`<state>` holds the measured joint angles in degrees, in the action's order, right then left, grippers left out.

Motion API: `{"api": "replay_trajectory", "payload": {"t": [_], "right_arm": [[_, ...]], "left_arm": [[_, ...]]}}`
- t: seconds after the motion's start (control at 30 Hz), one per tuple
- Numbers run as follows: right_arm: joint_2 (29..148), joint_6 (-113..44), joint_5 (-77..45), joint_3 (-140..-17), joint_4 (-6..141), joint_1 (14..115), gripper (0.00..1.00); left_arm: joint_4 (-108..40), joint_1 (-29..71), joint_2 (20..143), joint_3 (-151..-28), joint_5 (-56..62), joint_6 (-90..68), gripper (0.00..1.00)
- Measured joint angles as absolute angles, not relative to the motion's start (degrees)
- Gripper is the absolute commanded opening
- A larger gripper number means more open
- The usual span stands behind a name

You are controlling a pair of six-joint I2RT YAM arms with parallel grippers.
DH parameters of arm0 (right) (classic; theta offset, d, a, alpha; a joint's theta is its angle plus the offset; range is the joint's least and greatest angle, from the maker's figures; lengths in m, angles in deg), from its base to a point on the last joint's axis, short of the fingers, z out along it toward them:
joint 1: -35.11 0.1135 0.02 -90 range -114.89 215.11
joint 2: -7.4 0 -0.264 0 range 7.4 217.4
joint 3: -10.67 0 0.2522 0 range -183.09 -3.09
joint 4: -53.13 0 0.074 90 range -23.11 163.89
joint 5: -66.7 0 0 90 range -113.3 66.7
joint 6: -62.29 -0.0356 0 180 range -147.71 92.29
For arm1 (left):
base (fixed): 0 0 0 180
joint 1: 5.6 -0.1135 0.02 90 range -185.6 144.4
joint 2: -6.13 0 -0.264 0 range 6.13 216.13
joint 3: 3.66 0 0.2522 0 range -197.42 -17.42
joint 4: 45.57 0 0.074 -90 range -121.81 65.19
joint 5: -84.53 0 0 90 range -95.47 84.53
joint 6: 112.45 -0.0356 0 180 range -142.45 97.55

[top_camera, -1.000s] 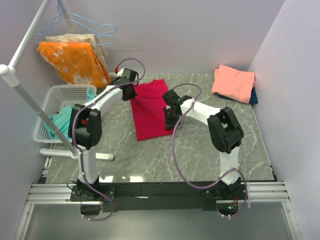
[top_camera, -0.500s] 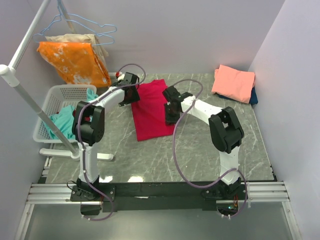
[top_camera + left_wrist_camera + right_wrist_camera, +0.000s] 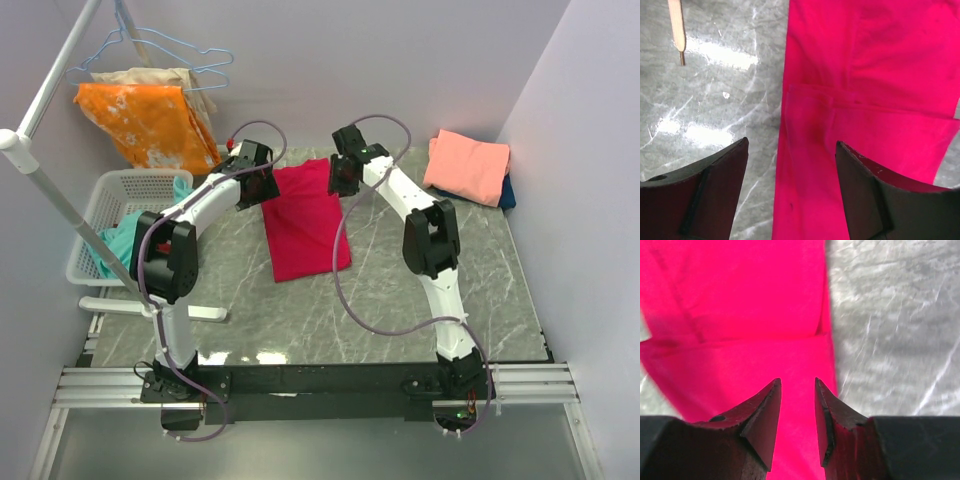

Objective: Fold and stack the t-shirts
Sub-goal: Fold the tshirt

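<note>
Folding the red t-shirt (image 3: 305, 225): the left gripper (image 3: 791, 145), spread wide, and the right gripper (image 3: 796, 382), barely parted, hover empty over its 12 o'clock corners. Next they likely need to pinch them.

The whole table (image 3: 500, 280) is taken in by a fixed camera set high at the near side, faced downward and toward the far side. A second camera is carried just behind the left pincer (image 3: 791, 145) and is pointed down at close range onto the left edge of the crimson-red t-shirt (image 3: 865, 75). A third is mounted likewise behind the right pincer (image 3: 797, 382), over the shirt's right edge. The shirt's far end is shared by all three views.
</note>
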<state>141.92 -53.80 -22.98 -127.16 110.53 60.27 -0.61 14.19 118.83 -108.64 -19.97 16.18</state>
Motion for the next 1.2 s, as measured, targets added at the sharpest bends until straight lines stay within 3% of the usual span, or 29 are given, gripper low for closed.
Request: {"api": "replay_trajectory", "payload": {"t": [0.4, 1.07, 1.17, 1.2], "right_arm": [[146.9, -52.4, -17.2, -129.3, 111.1, 54.7, 0.4], [149.7, -50.5, -5.6, -128.4, 108.0, 54.8, 0.41], [150.6, -50.5, -4.6, -128.6, 107.8, 54.8, 0.26], [150.7, -50.4, -4.5, -128.7, 107.8, 54.8, 0.1]], "left_arm": [[0.6, 14.2, 118.3, -108.3, -15.8, 16.4, 0.76], [1.6, 14.2, 118.3, -108.3, -15.1, 16.3, 0.76], [2.0, 14.2, 118.3, -108.3, -15.2, 16.3, 0.76], [2.0, 14.2, 118.3, -108.3, -15.2, 16.3, 0.76]]}}
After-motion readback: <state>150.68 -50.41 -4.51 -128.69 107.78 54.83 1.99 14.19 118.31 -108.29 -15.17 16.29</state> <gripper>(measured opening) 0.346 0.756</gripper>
